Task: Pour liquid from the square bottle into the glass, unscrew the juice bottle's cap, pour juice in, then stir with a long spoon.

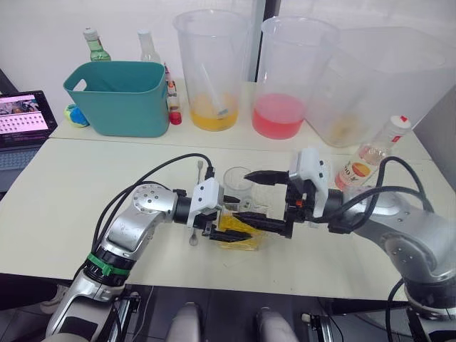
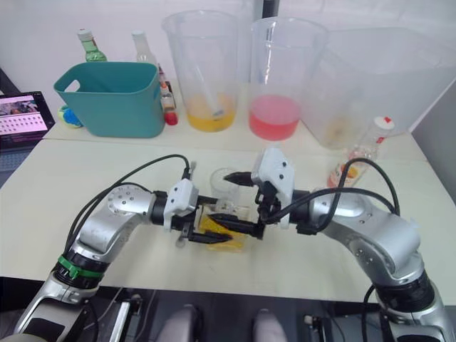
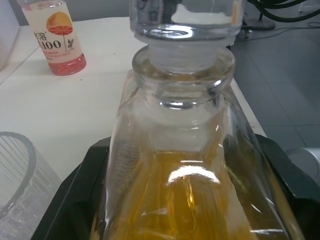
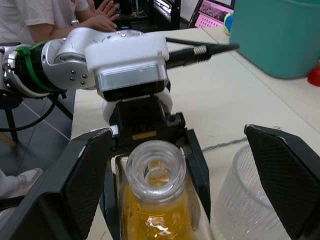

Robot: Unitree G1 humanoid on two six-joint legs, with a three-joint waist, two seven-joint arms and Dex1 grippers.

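Pale table (image 1: 85, 185), early stage: clamps square bottle (image 3: 190, 190) at centre in left gripper (image 1: 239, 226), spreads right gripper (image 1: 244, 196) wide around stopper (image 3: 185, 20). Leaves glass (image 1: 235, 182) at twelve o'clock seemingly empty, juice bottle (image 1: 370, 157) at two o'clock capped; pouring, stirring all remain.

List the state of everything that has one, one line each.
Left hand: shut on square bottle.
Right hand: open, straddling the stopper.
Square bottle: stoppered, yellow liquid inside.
Glass: upright, empty.
Juice bottle: upright, cap on.
Left beaker: little yellow liquid.
Middle beaker: little pink liquid.
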